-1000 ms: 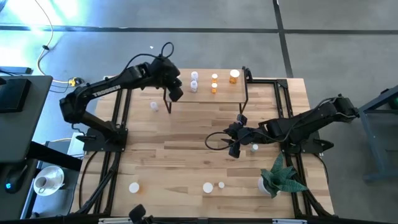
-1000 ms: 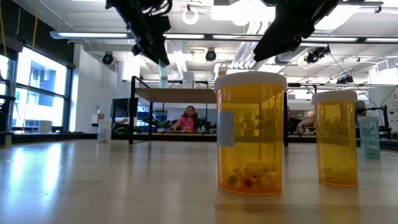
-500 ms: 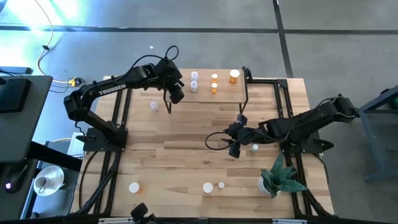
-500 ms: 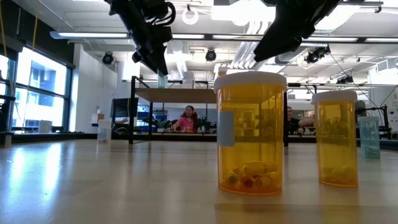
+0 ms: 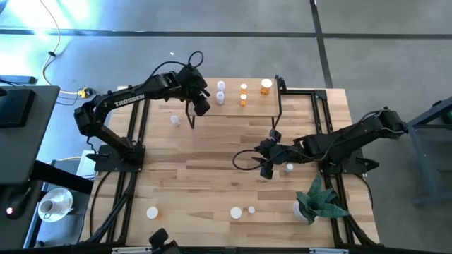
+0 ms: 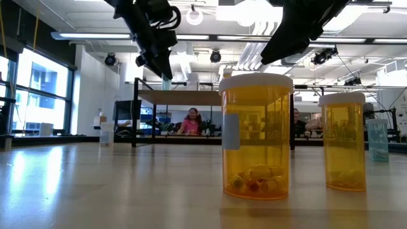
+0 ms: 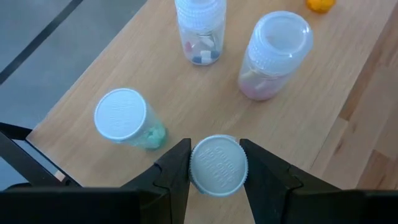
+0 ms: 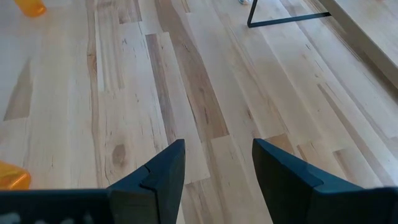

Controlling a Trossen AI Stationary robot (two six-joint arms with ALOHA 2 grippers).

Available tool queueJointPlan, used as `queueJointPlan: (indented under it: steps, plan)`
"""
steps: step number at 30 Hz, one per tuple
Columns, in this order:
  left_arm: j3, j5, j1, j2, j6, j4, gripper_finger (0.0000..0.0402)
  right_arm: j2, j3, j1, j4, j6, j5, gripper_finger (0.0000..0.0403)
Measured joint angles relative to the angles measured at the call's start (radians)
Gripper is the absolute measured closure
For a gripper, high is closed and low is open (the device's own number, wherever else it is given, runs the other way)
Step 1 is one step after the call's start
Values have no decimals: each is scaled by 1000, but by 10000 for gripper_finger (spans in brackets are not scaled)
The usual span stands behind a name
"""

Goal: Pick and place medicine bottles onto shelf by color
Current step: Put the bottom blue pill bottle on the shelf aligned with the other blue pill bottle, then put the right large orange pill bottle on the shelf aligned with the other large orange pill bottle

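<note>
The shelf (image 5: 254,106) stands at the table's far side. On it are two whitish bottles (image 5: 220,92) and orange bottles (image 5: 244,94). My left gripper (image 5: 200,106) hangs over the shelf's left end, shut on a white-capped bottle (image 7: 217,165); its pale green body (image 6: 166,81) shows below the fingers. Under it a green bottle (image 7: 127,121), a clear one (image 7: 200,31) and a whitish one (image 7: 273,56) stand on the shelf. My right gripper (image 5: 266,167) hovers open at mid-table, nothing between its fingers (image 8: 163,171). My left gripper pinches the bottle by the rim of its white cap (image 7: 198,168), one finger on either side. The fingers come from above, slanting down toward the right. The bottle stands upright below them, on the shelf.
Two orange bottles (image 6: 256,137) (image 6: 344,140) stand close in the low view. Loose bottles sit near the front edge (image 5: 152,212) (image 5: 236,212), left of the shelf (image 5: 174,120) and beside the right arm (image 5: 289,167). A potted plant (image 5: 319,201) is at front right.
My left gripper has sunk a little toward the shelf, carrying the bottle upright with it. My right gripper has kept still.
</note>
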Motion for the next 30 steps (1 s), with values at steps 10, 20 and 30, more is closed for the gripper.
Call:
queueJointPlan:
  steps: [10,20,30]
  plan:
    - [0,-2,3,1,1,3,281,0,0,0,0,1,0,224]
    - [-3,-2,6,5,2,1,242,0,0,0,0,0,0,224]
    - [-2,-19,6,1,2,7,205,0,0,0,0,0,0,224]
